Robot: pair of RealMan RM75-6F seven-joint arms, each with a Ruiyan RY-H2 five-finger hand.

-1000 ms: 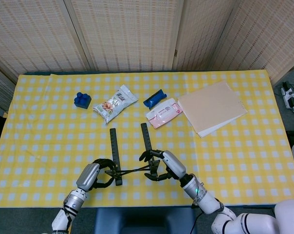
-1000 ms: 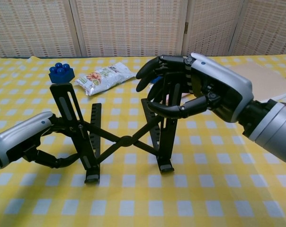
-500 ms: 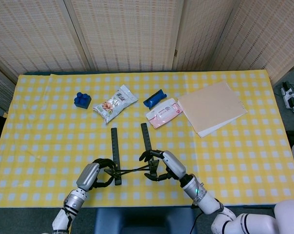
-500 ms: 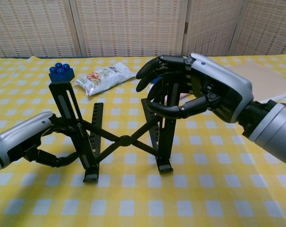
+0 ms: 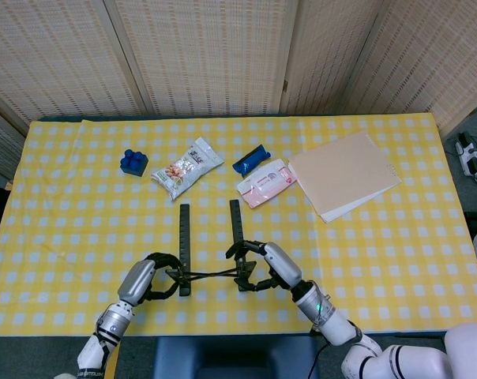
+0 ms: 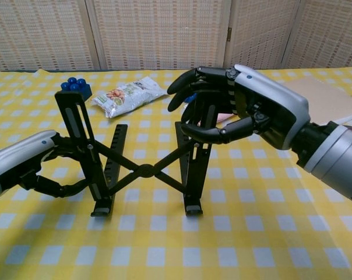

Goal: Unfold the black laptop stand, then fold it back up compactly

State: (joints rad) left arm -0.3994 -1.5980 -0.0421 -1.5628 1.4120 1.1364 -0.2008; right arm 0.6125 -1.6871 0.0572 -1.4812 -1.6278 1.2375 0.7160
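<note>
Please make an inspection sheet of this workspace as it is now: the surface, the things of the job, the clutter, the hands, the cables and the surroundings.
Surface: table under a yellow and white checked cloth.
Job's things: black laptop stand spread open, cross bars forming an X, feet on the cloth.
Clutter: blue block, snack bag, blue packet, pink wipes pack, tan folder on white paper.
Hands: left hand grips the stand's left upright; right hand grips the right upright near its top.
Cables: power strip with plugs on the floor, beyond the table's right end.
Surroundings: woven folding screens behind the table.
</note>
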